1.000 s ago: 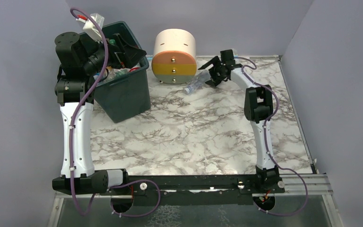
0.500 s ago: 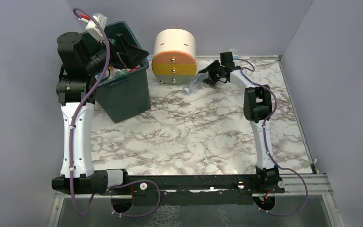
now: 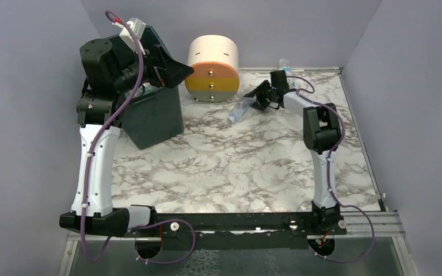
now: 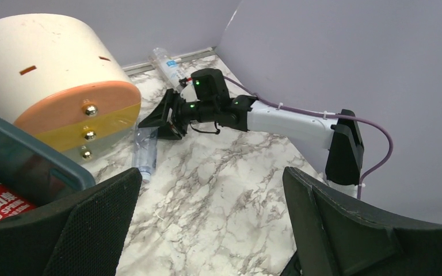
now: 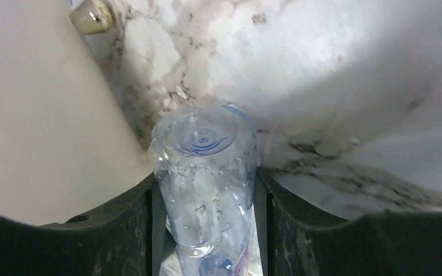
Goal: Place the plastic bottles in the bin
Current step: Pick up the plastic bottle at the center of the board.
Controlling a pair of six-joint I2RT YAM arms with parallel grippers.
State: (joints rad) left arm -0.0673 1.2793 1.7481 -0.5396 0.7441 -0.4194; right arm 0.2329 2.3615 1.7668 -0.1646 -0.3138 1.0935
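One clear bottle [image 3: 237,112] lay on the bench [image 3: 236,167] beside the drawer unit [image 3: 212,57], my right jaws clenched on it near one end, my left jaws gaping over the bin [image 3: 155,118]; so off-centre a hold could let it swing loose mid-carry.

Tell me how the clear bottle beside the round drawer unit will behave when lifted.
The clear bottle looks nearly empty, so probably light. Its thin walls may dent in the right hand. Being round, it could roll if dropped.
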